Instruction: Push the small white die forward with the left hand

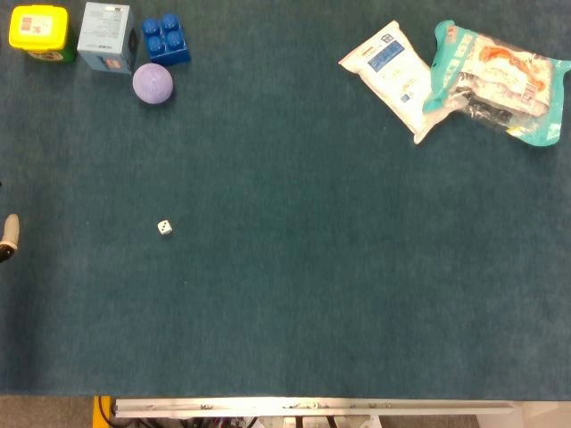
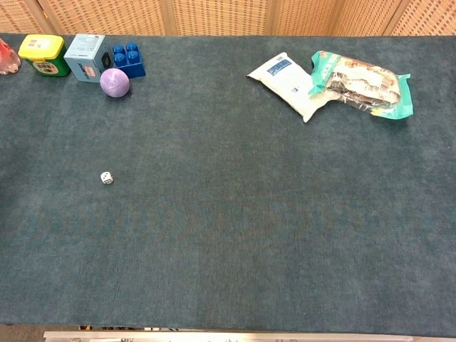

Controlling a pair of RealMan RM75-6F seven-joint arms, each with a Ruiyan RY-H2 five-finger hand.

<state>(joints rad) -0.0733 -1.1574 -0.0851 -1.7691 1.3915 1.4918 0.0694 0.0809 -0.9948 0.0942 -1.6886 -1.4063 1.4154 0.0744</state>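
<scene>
The small white die (image 1: 165,227) lies alone on the dark teal tablecloth, left of centre; the chest view shows the same die (image 2: 106,177). Only a pale fingertip of my left hand (image 1: 9,237) pokes in at the left edge of the head view, well to the left of the die and not touching it. How its fingers lie is cut off by the frame. The chest view shows no hand. My right hand appears in neither view.
At the far left stand a yellow box (image 1: 38,29), a light blue carton (image 1: 106,36), a blue toy brick (image 1: 165,38) and a purple ball (image 1: 153,84). A white pouch (image 1: 393,75) and a teal snack bag (image 1: 495,80) lie far right. The table's front edge (image 1: 312,407) is near.
</scene>
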